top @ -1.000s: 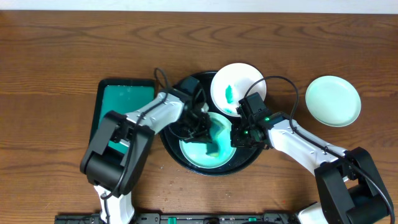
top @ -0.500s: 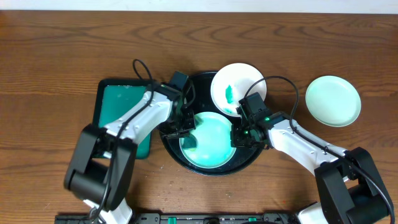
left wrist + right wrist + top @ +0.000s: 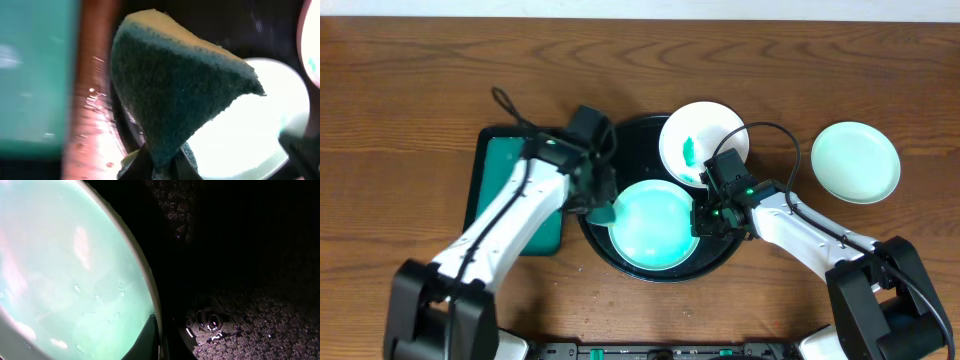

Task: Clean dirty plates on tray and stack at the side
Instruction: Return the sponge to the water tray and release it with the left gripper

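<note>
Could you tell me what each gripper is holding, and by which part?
Left gripper pinches the sponge by one end; right gripper clamps the near plate by its right rim.

Shows a coarse, fibrous scouring face on the sponge (image 3: 185, 95). Gleams glossy, wet on the plate (image 3: 75, 265); reads matt, grainy on the tray (image 3: 250, 305).

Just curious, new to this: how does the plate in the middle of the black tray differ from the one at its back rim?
The middle plate looks clean; the rim plate has a green smear. The middle plate lies inside the tray; the rim plate overlaps its edge. Both are round and pale.
</note>
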`<act>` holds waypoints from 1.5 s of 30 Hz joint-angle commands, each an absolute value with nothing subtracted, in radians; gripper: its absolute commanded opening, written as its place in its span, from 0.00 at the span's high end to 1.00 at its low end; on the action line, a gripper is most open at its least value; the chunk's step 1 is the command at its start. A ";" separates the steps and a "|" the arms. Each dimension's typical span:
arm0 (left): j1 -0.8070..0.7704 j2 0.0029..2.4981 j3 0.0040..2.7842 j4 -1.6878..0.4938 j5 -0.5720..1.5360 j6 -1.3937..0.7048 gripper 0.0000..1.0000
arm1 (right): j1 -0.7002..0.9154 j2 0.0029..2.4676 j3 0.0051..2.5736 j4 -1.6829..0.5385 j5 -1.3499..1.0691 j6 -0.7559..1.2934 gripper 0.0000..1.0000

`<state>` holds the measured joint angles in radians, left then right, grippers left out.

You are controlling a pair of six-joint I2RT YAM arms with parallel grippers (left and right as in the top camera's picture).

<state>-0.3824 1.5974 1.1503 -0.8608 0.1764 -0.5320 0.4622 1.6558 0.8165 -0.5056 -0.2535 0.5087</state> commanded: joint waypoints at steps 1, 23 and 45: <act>-0.258 1.568 1.145 -0.870 0.085 -0.544 0.93 | 0.470 1.691 0.783 -0.529 -0.193 0.512 0.99; 0.054 1.692 1.145 -0.877 0.085 -0.445 0.76 | 0.470 1.691 0.783 -0.532 -0.192 0.512 0.99; -0.093 1.223 1.145 -0.957 0.251 -0.400 0.21 | 0.471 1.680 0.783 -0.524 -0.239 0.511 0.99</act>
<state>-0.0505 1.3102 1.1500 -0.9329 0.2218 -0.4110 0.4622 1.6558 0.8165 -0.5060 -0.2562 0.5087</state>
